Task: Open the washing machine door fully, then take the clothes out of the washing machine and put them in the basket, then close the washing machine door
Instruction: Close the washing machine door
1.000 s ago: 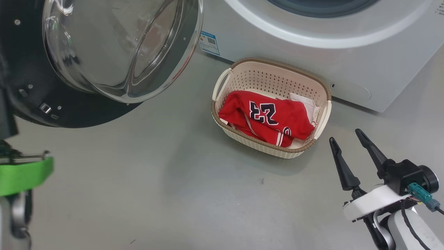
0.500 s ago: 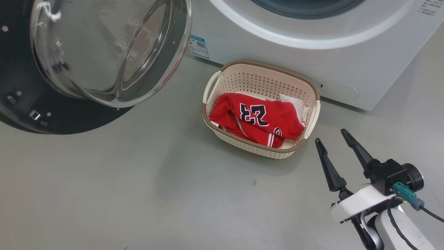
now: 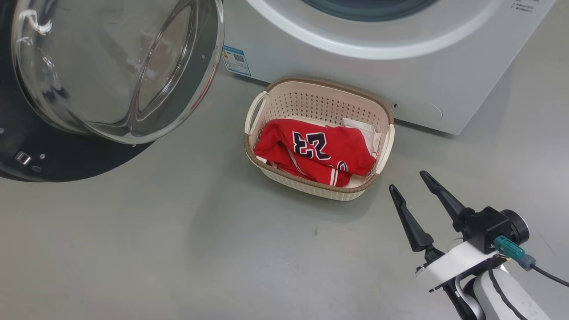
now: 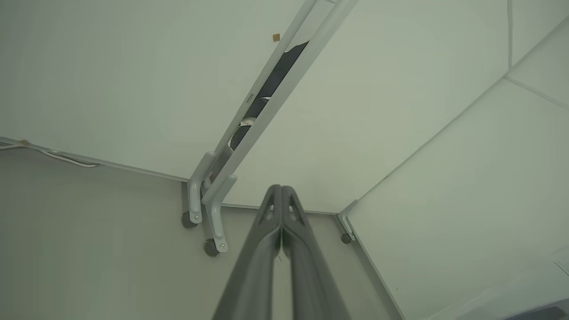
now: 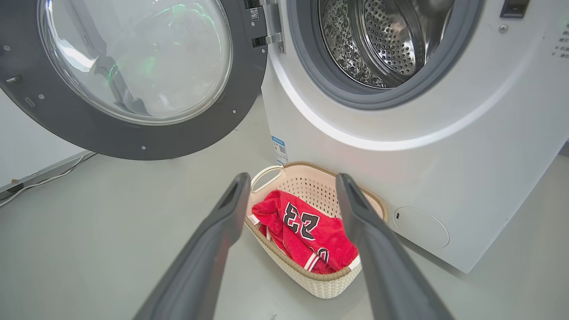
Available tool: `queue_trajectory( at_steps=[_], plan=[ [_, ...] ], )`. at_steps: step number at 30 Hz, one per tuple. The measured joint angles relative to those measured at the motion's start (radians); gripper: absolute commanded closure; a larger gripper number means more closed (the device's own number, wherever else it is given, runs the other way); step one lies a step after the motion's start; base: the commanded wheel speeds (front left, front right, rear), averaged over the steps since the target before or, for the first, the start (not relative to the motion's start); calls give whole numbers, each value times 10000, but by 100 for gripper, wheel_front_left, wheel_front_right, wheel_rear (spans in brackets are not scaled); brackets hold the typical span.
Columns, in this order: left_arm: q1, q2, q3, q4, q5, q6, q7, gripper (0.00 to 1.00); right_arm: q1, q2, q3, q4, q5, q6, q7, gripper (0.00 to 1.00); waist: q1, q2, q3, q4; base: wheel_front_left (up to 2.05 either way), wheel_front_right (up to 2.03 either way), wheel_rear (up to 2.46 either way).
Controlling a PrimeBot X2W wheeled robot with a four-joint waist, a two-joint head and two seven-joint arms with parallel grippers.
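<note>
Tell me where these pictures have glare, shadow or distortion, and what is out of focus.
Head view: white glare on the glass of the washing machine door; a soft shadow on the floor before the basket. Right wrist view: wide-angle lens curves the washing machine; green glints on the door; the right gripper, close to the lens, looks soft. Left wrist view: flat, greenish light.

The right hand [image 3: 407, 180] has two long black tapered fingers [image 3: 411, 226], white bracket [image 3: 453, 262], teal plug [image 3: 506, 246], black cable [image 3: 549, 274].
</note>
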Motion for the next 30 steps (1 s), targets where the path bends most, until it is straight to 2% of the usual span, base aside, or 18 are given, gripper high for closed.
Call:
queue_trajectory(
  at_steps=[5, 14, 30],
  plan=[
    [-208, 19, 109, 752, -284, 35, 619, 100, -26, -2, 25, 31, 33, 0, 0, 0, 0, 0, 14, -108, 0, 0, 0],
    [-583, 6, 201, 1386, -508, 92, 1072, 100, -119, -33, 17, 50, 38, 0, 0, 0, 0, 0, 2, -176, 0, 0, 0],
    [-1133, -439, 27, 2328, -1193, 94, 2543, 100, -217, -36, 109, 54, 38, 0, 0, 0, 0, 0, 46, -204, 0, 0, 0]
  ],
)
